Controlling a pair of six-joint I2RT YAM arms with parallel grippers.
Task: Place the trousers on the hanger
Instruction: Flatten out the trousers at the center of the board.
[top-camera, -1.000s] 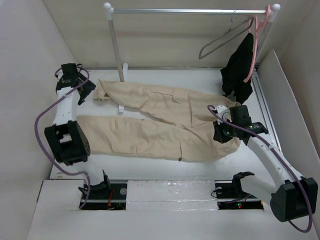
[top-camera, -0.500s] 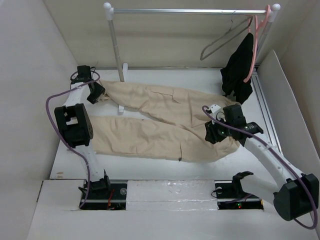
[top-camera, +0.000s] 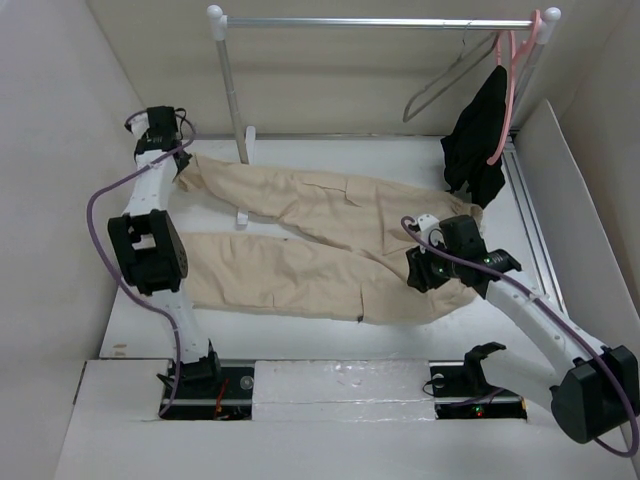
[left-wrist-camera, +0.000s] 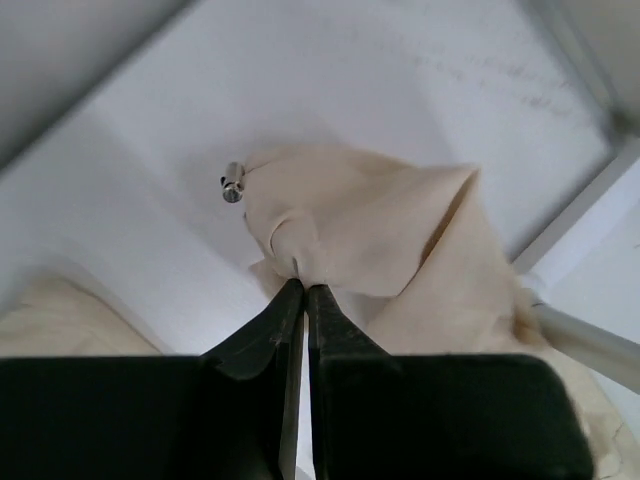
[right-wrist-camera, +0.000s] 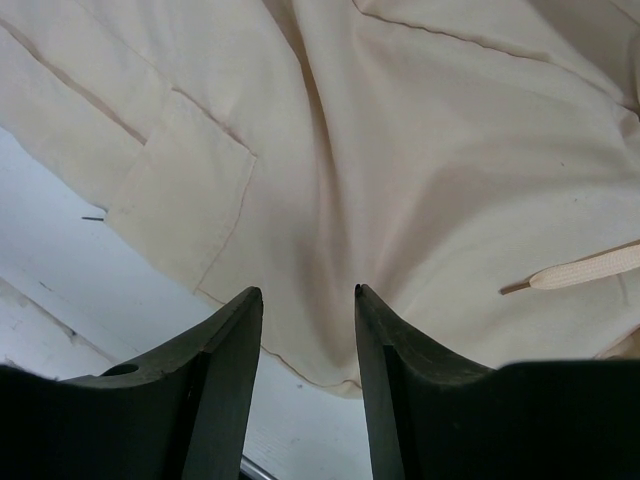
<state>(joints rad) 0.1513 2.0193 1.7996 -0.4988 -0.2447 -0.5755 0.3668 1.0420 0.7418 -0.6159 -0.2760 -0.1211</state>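
The trousers (top-camera: 320, 240), limp and light on the surface (top-camera: 260, 335), will I judge sag unless pinched at hem and waistband: my left pincer (left-wrist-camera: 303, 285), arm stretched far out, clamps a bunched leg hem at its tips, while my right pincer (right-wrist-camera: 308, 300) hangs part-spread just over the waist cloth.
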